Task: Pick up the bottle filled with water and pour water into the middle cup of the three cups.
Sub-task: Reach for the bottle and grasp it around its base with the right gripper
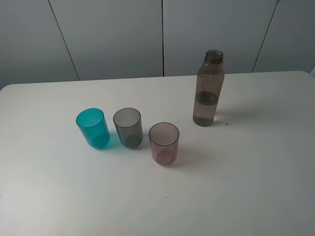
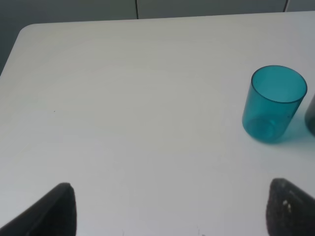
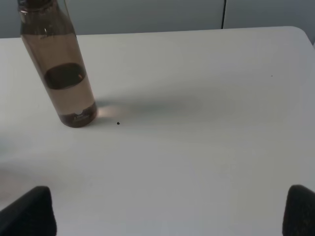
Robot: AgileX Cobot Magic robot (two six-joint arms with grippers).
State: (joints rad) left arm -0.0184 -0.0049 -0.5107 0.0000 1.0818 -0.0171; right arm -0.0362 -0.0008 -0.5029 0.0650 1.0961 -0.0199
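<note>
The smoky-brown bottle (image 1: 208, 88) stands upright and uncapped at the back right of the white table (image 1: 256, 187), partly filled with water; it also shows in the right wrist view (image 3: 59, 64). Three cups stand in a row left of it: teal-blue (image 1: 92, 128), the smoky-grey middle cup (image 1: 128, 127) and pinkish-mauve (image 1: 164, 143). The teal cup also shows in the left wrist view (image 2: 273, 103). Neither arm shows in the exterior view. My left gripper (image 2: 172, 211) is open and empty above the table, short of the teal cup. My right gripper (image 3: 167, 211) is open and empty, well short of the bottle.
A grey panelled wall (image 1: 162, 34) runs behind the table's far edge. The table's rounded far corners show at left (image 2: 24, 30) and right (image 3: 300, 30). A small dark speck (image 3: 118, 123) lies beside the bottle's base.
</note>
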